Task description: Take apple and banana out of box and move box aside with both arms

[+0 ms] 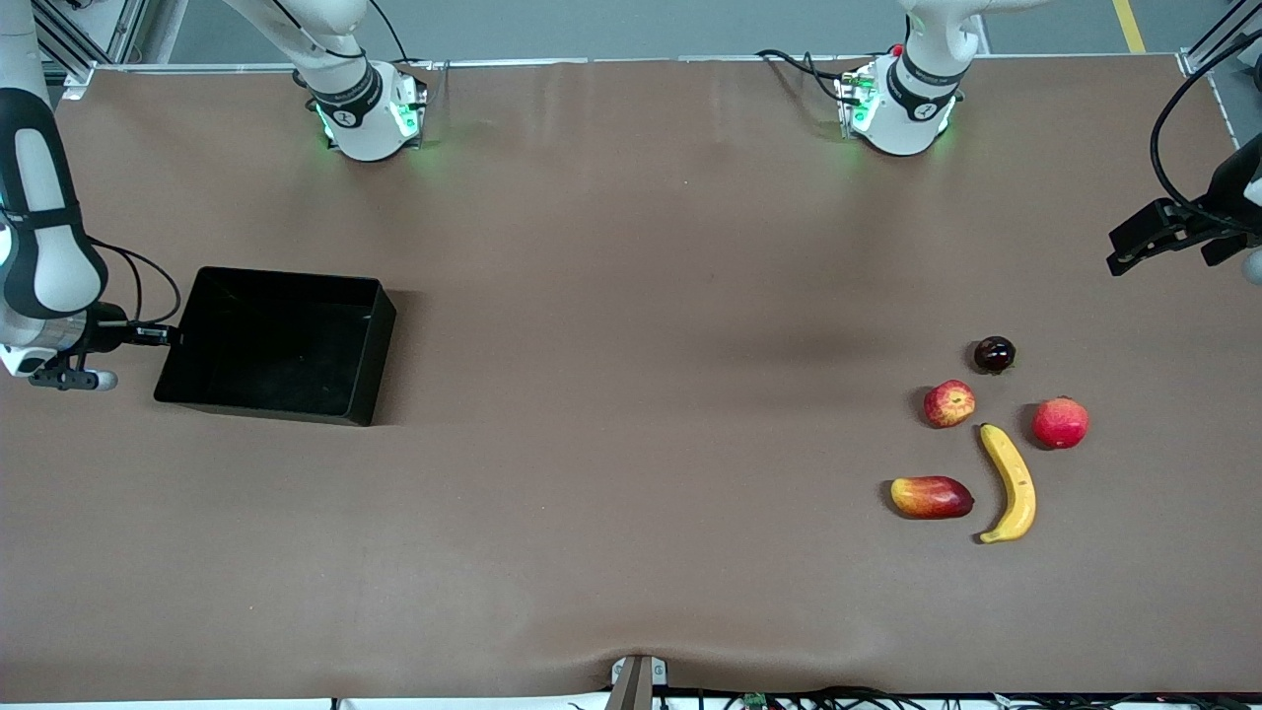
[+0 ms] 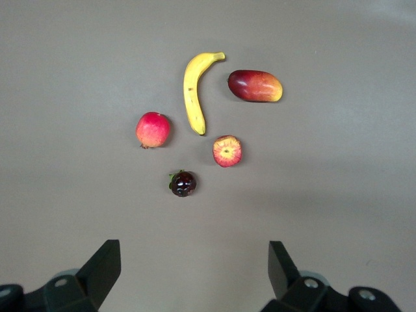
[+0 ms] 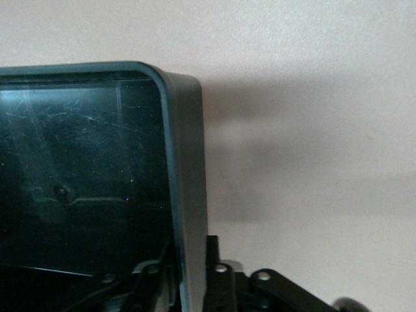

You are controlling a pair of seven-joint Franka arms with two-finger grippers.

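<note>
The black box (image 1: 380, 340) sits on the table toward the right arm's end. My right gripper (image 1: 166, 335) is shut on the box's wall at that end; in the right wrist view one finger is inside and one outside the wall (image 3: 185, 162), at my right gripper (image 3: 192, 260). The banana (image 1: 1012, 483) and the small apple (image 1: 949, 403) lie toward the left arm's end, and both show in the left wrist view: banana (image 2: 193, 91), apple (image 2: 227, 151). My left gripper (image 1: 1134, 247) is open and empty in the air over bare table beside the fruits; it also shows in its own view (image 2: 194, 266).
A red-and-yellow mango (image 1: 932, 497) lies beside the banana, a plain red round fruit (image 1: 1060, 422) at the banana's other flank, and a small dark fruit (image 1: 994, 354) farther from the camera than the apple. Bare brown table lies between box and fruits.
</note>
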